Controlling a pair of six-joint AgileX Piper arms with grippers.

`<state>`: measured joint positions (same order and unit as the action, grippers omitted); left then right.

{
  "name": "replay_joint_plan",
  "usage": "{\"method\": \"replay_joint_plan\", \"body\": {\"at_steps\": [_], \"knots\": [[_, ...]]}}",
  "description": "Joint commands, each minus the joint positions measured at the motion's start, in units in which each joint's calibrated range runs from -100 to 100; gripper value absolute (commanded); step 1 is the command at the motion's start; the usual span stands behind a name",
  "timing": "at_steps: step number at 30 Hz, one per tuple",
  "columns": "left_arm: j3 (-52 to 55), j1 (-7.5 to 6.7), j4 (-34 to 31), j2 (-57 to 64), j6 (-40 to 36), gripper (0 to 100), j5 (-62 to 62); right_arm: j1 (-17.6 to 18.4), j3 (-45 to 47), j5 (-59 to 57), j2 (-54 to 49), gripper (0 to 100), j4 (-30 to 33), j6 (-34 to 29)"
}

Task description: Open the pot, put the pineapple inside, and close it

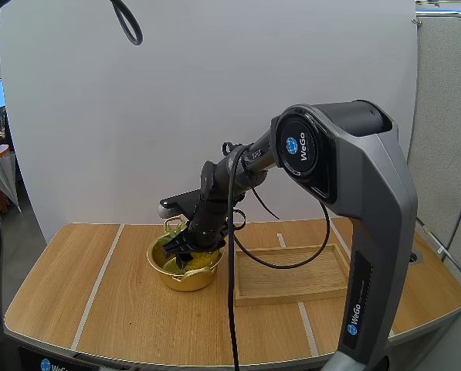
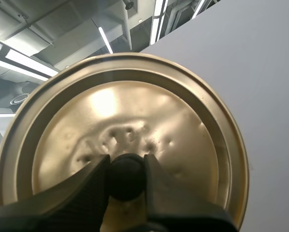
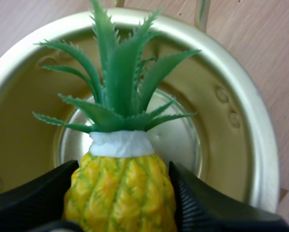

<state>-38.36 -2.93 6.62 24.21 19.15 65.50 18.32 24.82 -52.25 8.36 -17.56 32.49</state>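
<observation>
A golden pot (image 1: 185, 270) stands uncovered on the wooden table, left of centre. My right gripper (image 1: 185, 249) reaches down into its mouth. In the right wrist view the right gripper (image 3: 122, 193) is shut on a yellow pineapple (image 3: 121, 193) with green leaves, held inside the pot (image 3: 241, 121) above its shiny bottom. In the left wrist view my left gripper (image 2: 126, 176) is shut on the black knob (image 2: 126, 175) of the golden lid (image 2: 134, 116), which is held up off the pot against the white wall.
A shallow wooden tray (image 1: 292, 274) lies just right of the pot. The right arm's big grey link (image 1: 361, 232) rises over the table's right side. Bare wood stretches left and in front of the pot.
</observation>
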Motion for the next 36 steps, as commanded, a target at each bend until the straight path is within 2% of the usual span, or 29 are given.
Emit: {"method": "replay_joint_plan", "body": {"at_steps": [1,2,7,14,24,36], "knots": [[-0.47,-0.15,-0.51,-0.2,-0.55,0,-2.44,0.12,-0.4,-0.73,-0.29,84,0.67,-0.06],[-0.47,-0.15,-0.51,-0.2,-0.55,0,-2.44,0.12,-0.4,-1.16,-0.29,100,0.67,-0.06],[-0.47,-0.15,-0.51,-0.2,-0.55,0,-2.44,0.12,-0.4,-2.44,-2.07,100,0.19,-0.06],[-0.47,-0.15,-0.51,-0.2,-0.55,0,-2.44,0.12,-0.4,-8.09,-10.49,100,0.3,-0.06],[-0.47,-0.15,-0.51,-0.2,-0.55,0,-2.44,0.12,-0.4,-23.13,-32.02,100,0.74,-1.28],[-0.47,-0.15,-0.51,-0.2,-0.55,0,-2.44,0.12,12.58,-29.76,-65.07,100,5.75,-4.97]]}}
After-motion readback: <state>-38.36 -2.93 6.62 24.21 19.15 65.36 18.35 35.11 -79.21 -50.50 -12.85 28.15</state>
